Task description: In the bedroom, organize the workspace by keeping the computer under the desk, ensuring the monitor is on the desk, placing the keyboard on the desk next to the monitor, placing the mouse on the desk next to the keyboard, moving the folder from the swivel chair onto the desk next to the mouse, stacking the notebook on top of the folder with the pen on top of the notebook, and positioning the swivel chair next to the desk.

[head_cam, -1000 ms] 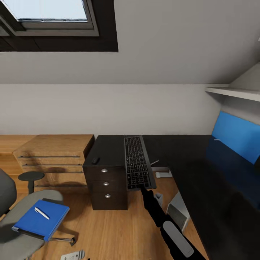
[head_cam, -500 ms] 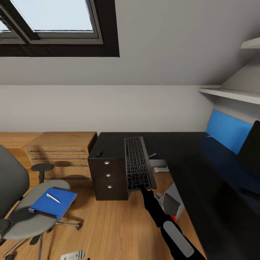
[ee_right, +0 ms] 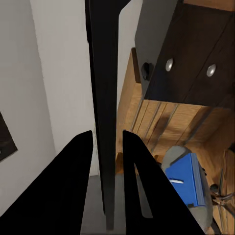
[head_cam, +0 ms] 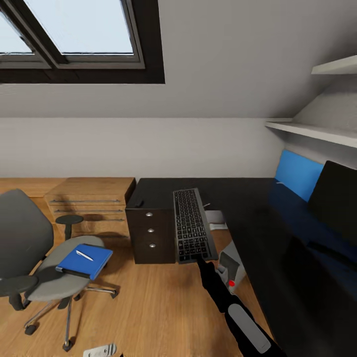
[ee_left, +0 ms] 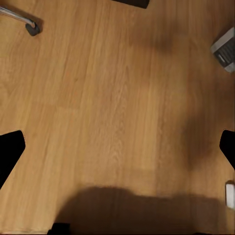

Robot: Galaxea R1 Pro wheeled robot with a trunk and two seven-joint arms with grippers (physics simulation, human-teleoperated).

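A slender, matte black right arm is seen in the head view, built of rounded segments, with a smooth light-grey oblong panel set into its forearm casing. In the right wrist view, two plain black, flat tapering fingers of the right gripper are shown, without markings. In the left wrist view, two black blunt fingertips are seen at opposite edges.
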